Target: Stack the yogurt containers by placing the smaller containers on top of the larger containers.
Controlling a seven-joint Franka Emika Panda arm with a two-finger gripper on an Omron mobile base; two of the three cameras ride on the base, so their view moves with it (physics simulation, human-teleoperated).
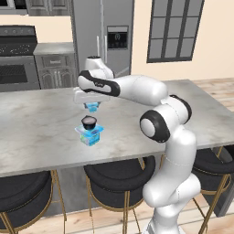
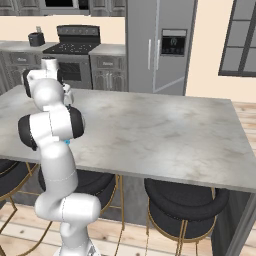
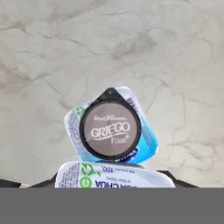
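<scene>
A blue-and-teal boxy pack (image 1: 91,136) stands on the marble island counter (image 1: 41,123). On its top sits the small black round cup (image 1: 89,121). In the hand view I look down on this cup's grey lid (image 3: 110,130), and the pack's (image 3: 146,140) corners show around it. My gripper (image 1: 93,106) hangs just above and slightly behind the black cup. It is shut on the tiny light-blue cup (image 1: 93,108), whose printed white top (image 3: 114,175) lies along the bottom of the hand view. Cup and stack are apart.
Black round stools (image 1: 119,173) with gold legs stand along the counter's near edge. A stove (image 1: 17,64), grey cabinets and a steel fridge (image 1: 103,36) line the far wall. Bare marble stretches left and right of the stack.
</scene>
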